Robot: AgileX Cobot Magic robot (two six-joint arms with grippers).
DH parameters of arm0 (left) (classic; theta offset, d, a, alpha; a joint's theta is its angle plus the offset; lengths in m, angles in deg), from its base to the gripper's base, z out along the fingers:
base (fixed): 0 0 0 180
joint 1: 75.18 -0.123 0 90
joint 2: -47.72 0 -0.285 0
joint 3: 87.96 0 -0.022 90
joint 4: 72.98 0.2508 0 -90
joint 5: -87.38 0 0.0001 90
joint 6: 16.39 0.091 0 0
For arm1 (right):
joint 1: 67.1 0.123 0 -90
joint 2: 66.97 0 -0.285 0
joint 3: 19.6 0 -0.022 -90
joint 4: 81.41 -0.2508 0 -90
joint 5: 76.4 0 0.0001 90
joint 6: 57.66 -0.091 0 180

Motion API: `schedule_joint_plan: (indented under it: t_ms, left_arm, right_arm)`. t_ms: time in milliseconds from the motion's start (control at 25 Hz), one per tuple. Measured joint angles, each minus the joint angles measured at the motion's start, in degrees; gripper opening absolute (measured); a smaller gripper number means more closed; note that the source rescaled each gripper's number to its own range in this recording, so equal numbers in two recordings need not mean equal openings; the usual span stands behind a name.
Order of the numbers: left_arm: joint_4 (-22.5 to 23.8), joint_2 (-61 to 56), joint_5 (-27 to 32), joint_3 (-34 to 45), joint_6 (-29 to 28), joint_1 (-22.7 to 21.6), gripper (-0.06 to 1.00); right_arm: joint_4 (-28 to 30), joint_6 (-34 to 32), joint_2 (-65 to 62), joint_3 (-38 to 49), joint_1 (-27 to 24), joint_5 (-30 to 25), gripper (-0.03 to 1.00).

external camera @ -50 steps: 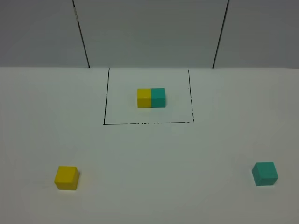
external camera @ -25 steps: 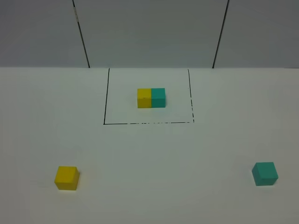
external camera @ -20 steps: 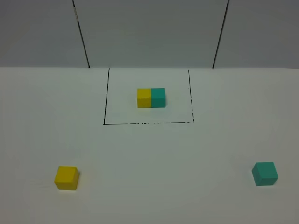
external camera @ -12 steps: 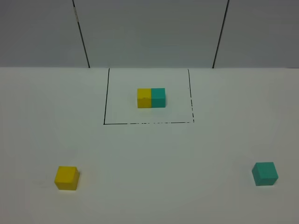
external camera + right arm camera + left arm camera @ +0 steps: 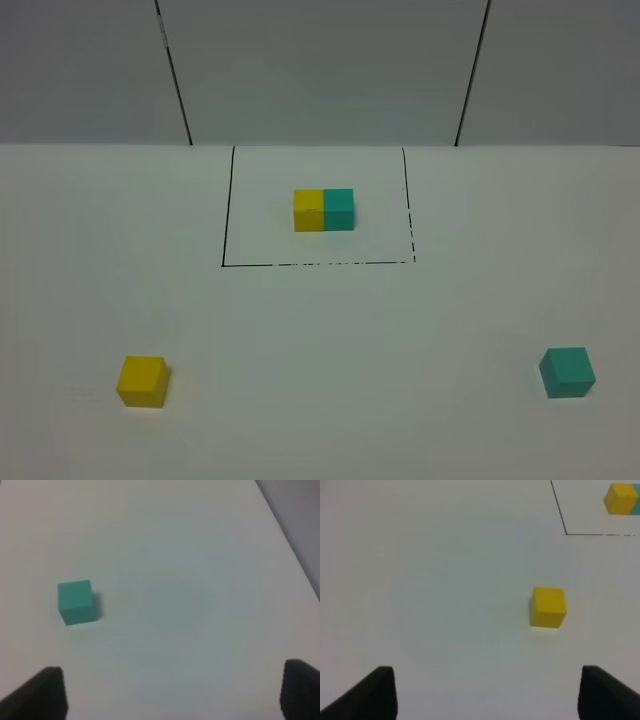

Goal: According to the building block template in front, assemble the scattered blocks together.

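Note:
The template [image 5: 323, 210], a yellow cube joined to a teal cube, sits inside a thin black drawn rectangle at the back middle of the white table. The loose yellow cube [image 5: 142, 381] lies at the front left and also shows in the left wrist view [image 5: 548, 607]. The loose teal cube [image 5: 567, 372] lies at the front right and also shows in the right wrist view [image 5: 76, 602]. My left gripper [image 5: 487, 695] is open and empty, well short of the yellow cube. My right gripper [image 5: 172, 692] is open and empty, apart from the teal cube. Neither arm shows in the exterior high view.
A grey panelled wall [image 5: 320, 70] with two dark seams stands behind the table. The black frame line [image 5: 318, 264] runs across in front of the template. The table's right edge [image 5: 292, 550] shows in the right wrist view.

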Motion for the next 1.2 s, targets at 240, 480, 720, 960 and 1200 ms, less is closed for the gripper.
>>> schedule_joint_plan:
  t_ms: [240,480,720,960,1200]
  left_arm:
    - [0.0,19.06,1.71,-10.63,-1.16,0.04,0.69]
    - [-5.2,41.07,6.1,-21.76,-3.36,0.04,0.74]
    - [-11.33,58.86,9.23,-26.27,-3.07,0.04,0.74]
    - [-9.12,69.85,8.85,-26.27,-3.17,4.2,0.74]
    - [0.0,76.9,3.1,-26.27,-8.7,14.87,0.74]
  right_arm:
    - [0.0,0.0,0.0,0.0,0.0,0.0,0.72]
    - [0.0,0.0,0.0,0.0,0.0,0.0,0.72]
    - [0.0,0.0,0.0,0.0,0.0,0.0,0.72]
    - [0.0,0.0,0.0,0.0,0.0,0.0,0.72]
    - [0.0,0.0,0.0,0.0,0.0,0.0,0.72]
